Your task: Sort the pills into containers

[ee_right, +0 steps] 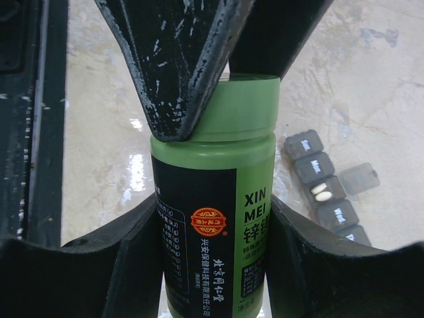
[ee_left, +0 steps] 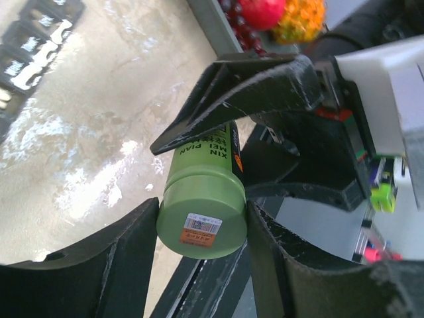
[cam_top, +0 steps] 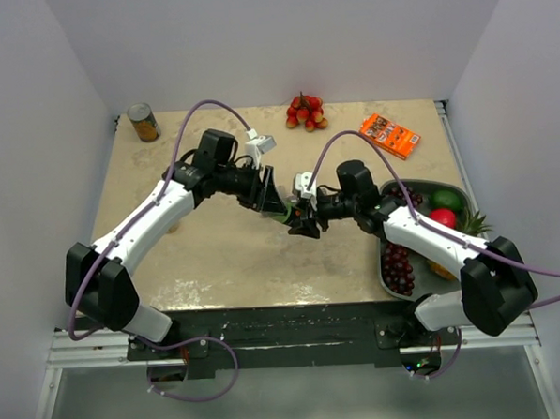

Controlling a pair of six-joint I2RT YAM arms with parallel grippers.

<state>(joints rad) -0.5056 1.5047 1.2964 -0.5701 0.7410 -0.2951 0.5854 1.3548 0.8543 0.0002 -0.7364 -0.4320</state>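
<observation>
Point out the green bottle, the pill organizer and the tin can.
green bottle (ee_right: 211, 199), right wrist view, its label.
pill organizer (ee_right: 322, 192), right wrist view, compartment with white pills.
tin can (cam_top: 144, 124), top external view, side.

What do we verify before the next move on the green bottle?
1. Right hand clamped on green bottle body: ok.
2. Left hand clamped on cap: ok.
3. Cap removed: not ok, it sits on the bottle.
4. Cap loosened: cannot tell.
5. Pill organizer on the table, showing in the right wrist view: ok.
6. A compartment ready to receive: ok, one open compartment with something white inside; neighbouring lids are shut.
</observation>
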